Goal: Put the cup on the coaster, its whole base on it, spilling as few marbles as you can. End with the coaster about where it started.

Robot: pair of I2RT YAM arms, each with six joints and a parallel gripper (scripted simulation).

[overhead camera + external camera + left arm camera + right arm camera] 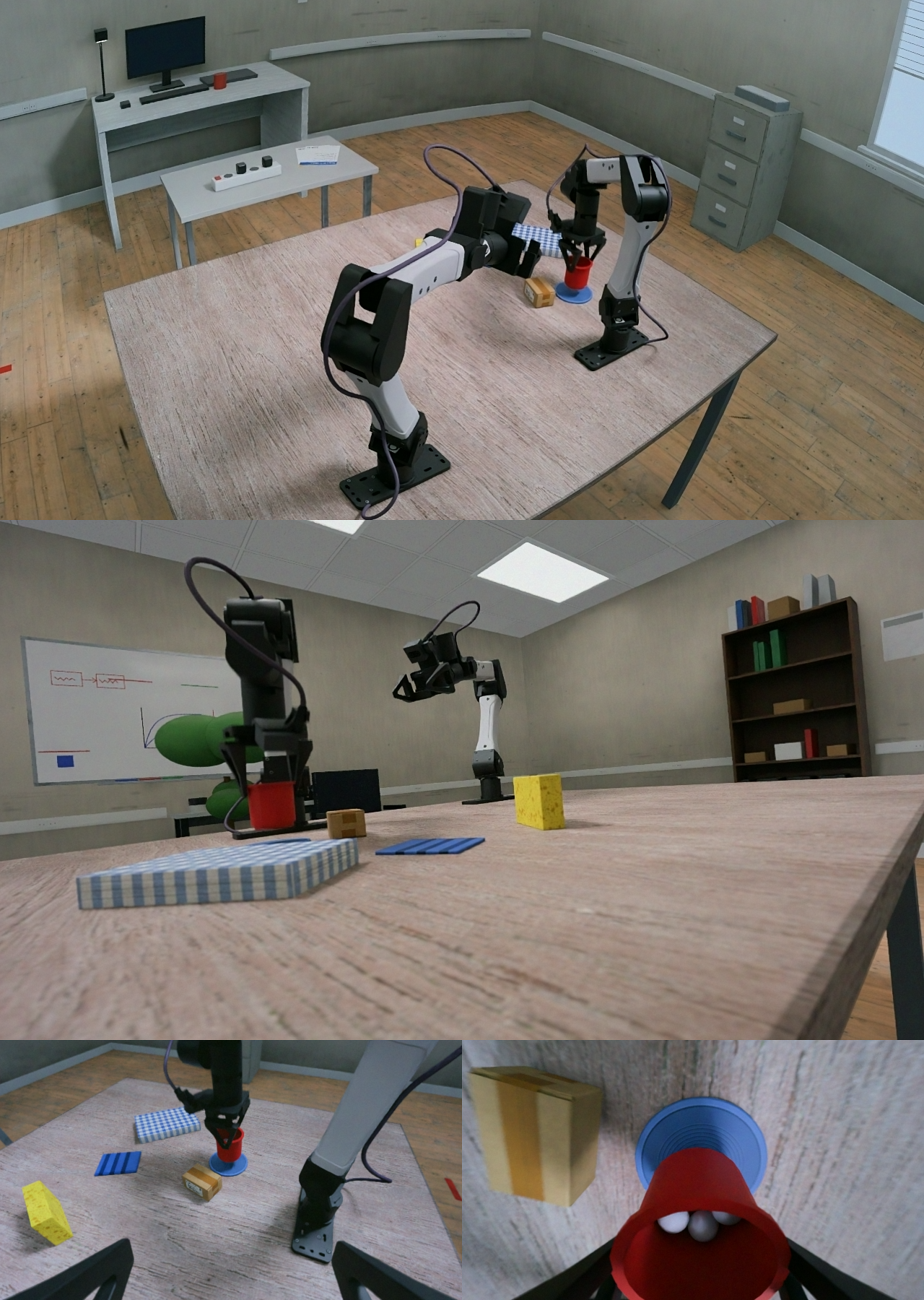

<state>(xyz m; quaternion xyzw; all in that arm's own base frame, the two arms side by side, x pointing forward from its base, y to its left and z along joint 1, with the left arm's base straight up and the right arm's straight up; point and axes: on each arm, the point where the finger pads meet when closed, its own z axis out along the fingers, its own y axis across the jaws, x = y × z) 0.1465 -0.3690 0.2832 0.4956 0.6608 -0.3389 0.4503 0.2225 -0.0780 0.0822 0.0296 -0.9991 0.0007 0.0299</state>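
My right gripper (pixel 581 258) (pixel 272 787) (pixel 230 1140) (pixel 699 1243) is shut on the red cup (pixel 577 278) (pixel 271 809) (pixel 229 1152) (pixel 698 1177) near its rim. The cup is upright, a little above the round blue coaster (pixel 573 299) (pixel 231 1172) (pixel 756 1148). Three pale marbles (pixel 703 1225) show inside the cup; any others are hidden by its wall. The coaster lies flat, mostly hidden behind the checked cloth in the exterior view. My left gripper (pixel 421 689) (pixel 233 1250) is open and empty, high above the table, away from the cup.
A small cardboard box (pixel 539 292) (pixel 346 823) (pixel 202 1181) (pixel 534 1137) stands close beside the coaster. A checked folded cloth (pixel 213 869) (pixel 167 1125), a blue striped cloth (pixel 431 846) (pixel 118 1163) and a yellow sponge (pixel 539 802) (pixel 47 1213) lie farther off.
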